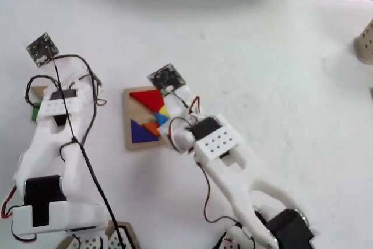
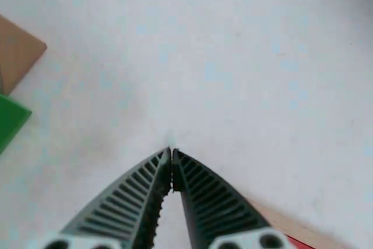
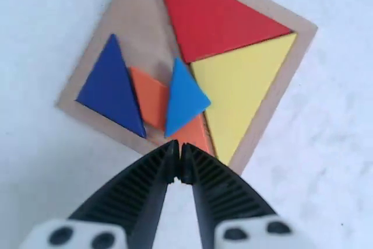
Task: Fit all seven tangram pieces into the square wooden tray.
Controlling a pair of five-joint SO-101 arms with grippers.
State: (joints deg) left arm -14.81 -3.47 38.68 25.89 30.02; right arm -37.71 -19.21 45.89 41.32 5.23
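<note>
The square wooden tray (image 1: 133, 112) (image 3: 137, 10) lies mid-table. In it are a red triangle (image 3: 215, 16) (image 1: 148, 100), a yellow triangle (image 3: 245, 91), a dark blue triangle (image 3: 111, 88) (image 1: 140, 132) and an orange piece (image 3: 151, 100). A light blue small triangle (image 3: 183, 97) rests askew, partly over the orange piece. My right gripper (image 3: 178, 147) is shut and holds nothing, its tips at the tray's edge by the orange piece. My left gripper (image 2: 171, 154) is shut and empty over bare table. A green piece (image 2: 9, 123) (image 1: 36, 111) and a brown piece (image 2: 17, 51) (image 1: 38, 91) lie beside it.
Black cables (image 1: 87, 161) trail along the left arm. A tan perforated object (image 1: 365, 42) stands at the far right edge. The table's far edge runs along the top of the high view. White table stretches between the tray and that object.
</note>
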